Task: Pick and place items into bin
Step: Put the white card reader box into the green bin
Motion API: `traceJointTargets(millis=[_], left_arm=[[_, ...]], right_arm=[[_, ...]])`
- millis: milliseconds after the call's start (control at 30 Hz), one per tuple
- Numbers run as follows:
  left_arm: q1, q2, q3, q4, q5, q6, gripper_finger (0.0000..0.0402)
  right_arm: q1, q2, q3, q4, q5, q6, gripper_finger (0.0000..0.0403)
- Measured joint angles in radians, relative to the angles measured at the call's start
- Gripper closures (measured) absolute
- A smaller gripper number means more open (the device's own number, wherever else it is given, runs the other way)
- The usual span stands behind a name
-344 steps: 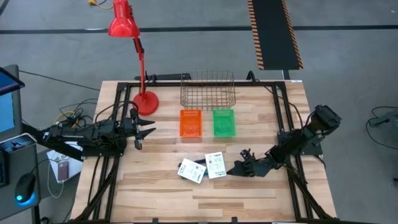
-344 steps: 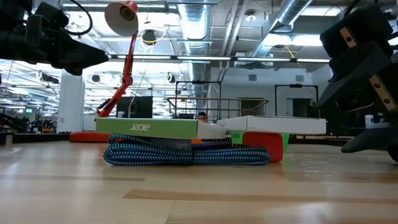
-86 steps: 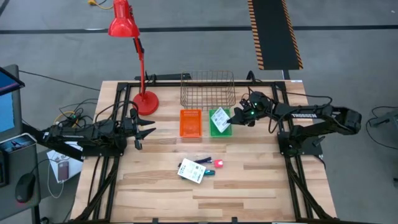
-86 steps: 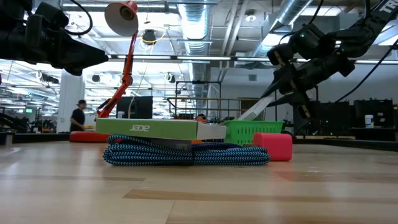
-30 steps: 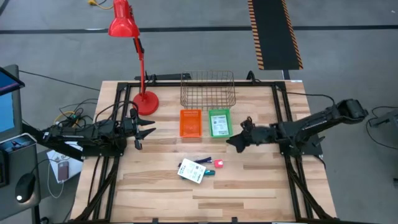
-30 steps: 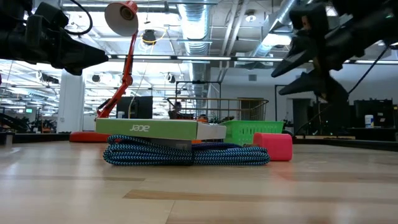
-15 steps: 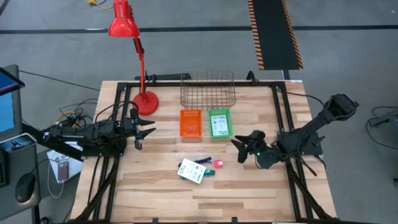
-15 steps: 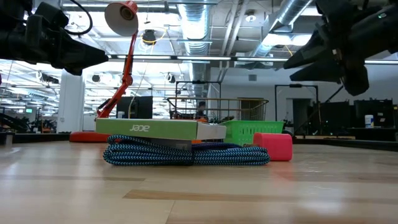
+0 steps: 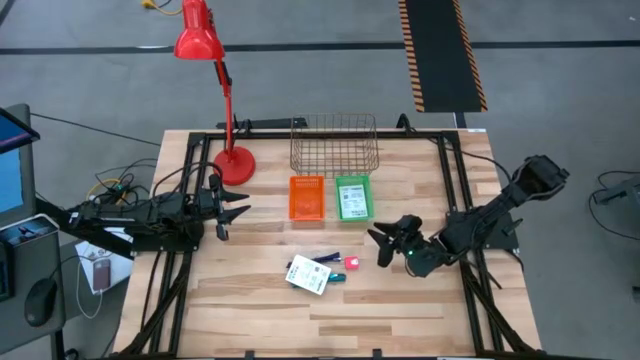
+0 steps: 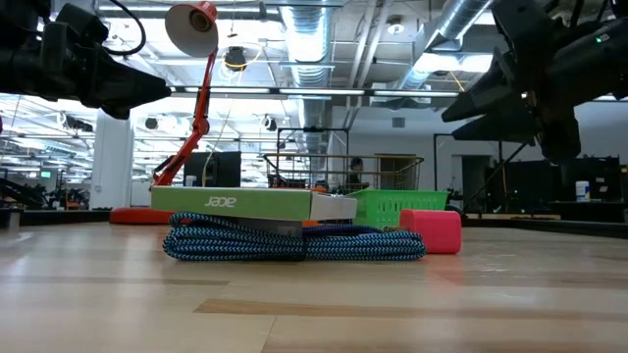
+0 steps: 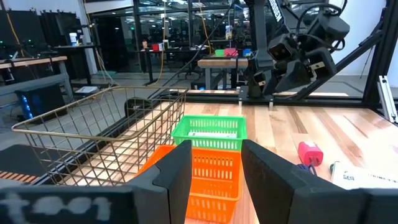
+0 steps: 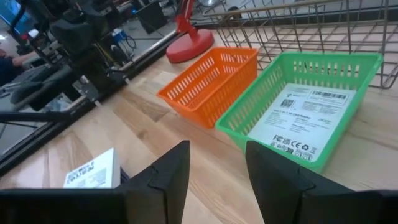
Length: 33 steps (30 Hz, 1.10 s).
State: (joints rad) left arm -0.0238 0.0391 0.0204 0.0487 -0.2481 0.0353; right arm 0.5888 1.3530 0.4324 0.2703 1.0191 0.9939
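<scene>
1. Right gripper (image 9: 383, 243) hangs above the table to the right of the remaining items, fingers apart with nothing between them. From its wrist view I see bare wood and the bins through the gap.
2. Left gripper (image 9: 232, 208) waits at the left edge of the table, part open and empty.
3. One white card (image 12: 301, 117) already lies flat inside the green bin (image 9: 355, 197), which stands just right of the orange bin (image 9: 306, 196) and nearer than the wire basket (image 9: 334, 145).
4. On the table I still have a second white card (image 9: 308, 275), a small red-pink piece (image 9: 352, 263) and a coiled teal cable (image 9: 333, 277) beside it. I judge the task partly done.
5. The red-pink piece lies just left of the right gripper and slightly nearer; the card lies farther left. The card appears to rest on a coiled blue cable (image 10: 294, 242) in the low view.
6. Risks as I judge them:
   - The red-pink piece is small and may squirt out or be pushed away if my fingers descend off centre.
   - The card is flat, so a straight-down pinch could slide it instead of lifting it.
   - Reaching for the card could drag the cable along with it.
</scene>
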Motion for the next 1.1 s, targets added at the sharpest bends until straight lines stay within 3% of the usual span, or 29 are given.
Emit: traceJointTargets(millis=[233,433,600,800,1100], left_arm=[[0.000,0.000,-0.002,0.016,0.002,-0.032,0.0271],[-0.009,0.001,-0.002,0.045,0.198,-0.186,0.0271],[-0.066,0.033,-0.002,0.072,0.214,-0.274,0.0271],[-0.170,0.162,-0.002,0.171,0.149,-0.279,0.0264],[-0.331,0.459,0.000,0.393,0.007,-0.212,0.0257]], right_arm=[[0.000,0.011,0.000,0.001,-0.009,-0.001,0.0254],[0.000,0.008,0.000,0.002,-0.010,-0.034,0.0253],[-0.002,0.008,0.000,0.001,-0.009,-0.035,0.0253],[-0.002,0.007,0.000,0.000,-0.009,-0.037,0.0245],[-0.002,0.007,0.000,0.000,-0.009,-0.037,0.0242]])
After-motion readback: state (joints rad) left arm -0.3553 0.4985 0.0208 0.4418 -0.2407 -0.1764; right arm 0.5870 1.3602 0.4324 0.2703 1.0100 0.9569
